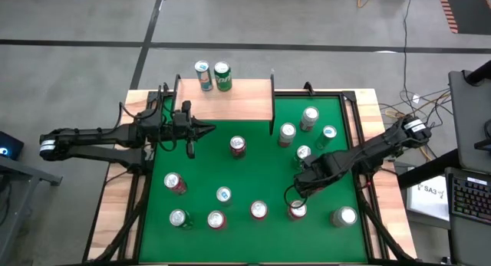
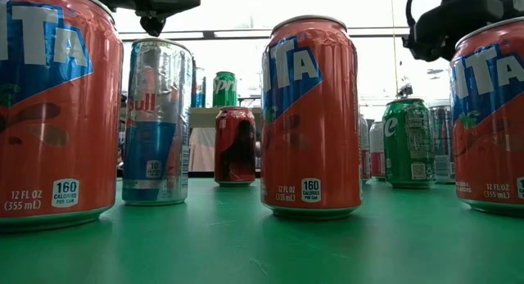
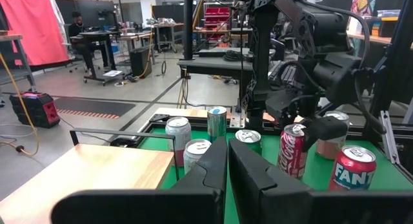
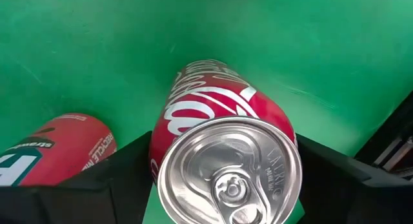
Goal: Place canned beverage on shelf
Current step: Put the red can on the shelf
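The light-wood shelf (image 1: pixel 238 101) stands at the table's far left, and it also shows in the left wrist view (image 3: pixel 97 169). A blue-and-white can (image 1: pixel 202 74) and a green can (image 1: pixel 222 76) stand on its far edge. My left gripper (image 1: pixel 205 130) is shut and empty, level, just in front of the shelf's near edge; the left wrist view shows its fingers together (image 3: pixel 227 166). My right gripper (image 1: pixel 297 195) points down at the near right of the green mat, shut on a red Coca-Cola can (image 4: pixel 219 121), which also shows in the high view (image 1: pixel 298 211). My right gripper holds the Coca-Cola can by its upper side wall (image 4: pixel 161 143), just below the silver lid, pinched between the two fingers (image 4: pixel 122 169). The fingers come from above, slanting down. The can is upright; I cannot tell whether its base is off the mat.
Many more cans stand about the green mat: a red one (image 1: pixel 238 146) near the middle, several along the near edge (image 1: pixel 216 218), several at the far right (image 1: pixel 309 116). A Fanta can (image 4: pixel 51 153) stands close beside the held can. A black frame rims the table (image 1: pixel 357 128).
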Available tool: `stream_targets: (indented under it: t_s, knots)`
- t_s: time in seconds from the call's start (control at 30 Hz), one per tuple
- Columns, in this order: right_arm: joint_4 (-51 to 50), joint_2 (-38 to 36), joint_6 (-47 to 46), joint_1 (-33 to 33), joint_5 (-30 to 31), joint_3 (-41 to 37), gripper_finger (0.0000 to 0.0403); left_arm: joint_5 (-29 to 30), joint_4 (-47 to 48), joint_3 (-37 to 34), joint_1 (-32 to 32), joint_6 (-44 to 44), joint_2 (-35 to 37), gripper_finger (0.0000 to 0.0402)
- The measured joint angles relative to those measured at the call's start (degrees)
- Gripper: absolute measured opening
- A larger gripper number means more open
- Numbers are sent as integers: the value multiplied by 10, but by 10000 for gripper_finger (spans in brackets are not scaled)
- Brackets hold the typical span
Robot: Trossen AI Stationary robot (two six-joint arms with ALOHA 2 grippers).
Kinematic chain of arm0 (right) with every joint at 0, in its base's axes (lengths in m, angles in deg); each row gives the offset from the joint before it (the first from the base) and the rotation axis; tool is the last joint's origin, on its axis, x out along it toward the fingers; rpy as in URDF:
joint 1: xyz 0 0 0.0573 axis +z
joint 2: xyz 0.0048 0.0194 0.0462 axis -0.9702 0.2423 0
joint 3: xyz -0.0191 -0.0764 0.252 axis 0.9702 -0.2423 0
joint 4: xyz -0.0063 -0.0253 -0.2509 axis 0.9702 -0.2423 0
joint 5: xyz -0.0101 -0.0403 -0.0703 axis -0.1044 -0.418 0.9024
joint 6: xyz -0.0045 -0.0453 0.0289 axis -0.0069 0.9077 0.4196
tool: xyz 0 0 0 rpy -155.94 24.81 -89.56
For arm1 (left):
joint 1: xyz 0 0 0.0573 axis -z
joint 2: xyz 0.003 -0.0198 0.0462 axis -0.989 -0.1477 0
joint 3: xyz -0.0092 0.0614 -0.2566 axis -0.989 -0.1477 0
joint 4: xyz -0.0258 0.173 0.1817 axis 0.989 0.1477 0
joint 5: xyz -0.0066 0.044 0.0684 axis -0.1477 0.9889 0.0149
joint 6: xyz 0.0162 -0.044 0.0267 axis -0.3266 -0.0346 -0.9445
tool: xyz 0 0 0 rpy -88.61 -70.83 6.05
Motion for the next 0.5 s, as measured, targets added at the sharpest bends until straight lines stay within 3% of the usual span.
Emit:
stream_targets:
  t_s: [0.3,0.5]
  knots:
    - [-24,-40,-3,-10,1,23,290,0,1,0,0,0,0,0]
    - [-66,-53,11,-14,55,97,290,0,2,0,0,0,0,0]
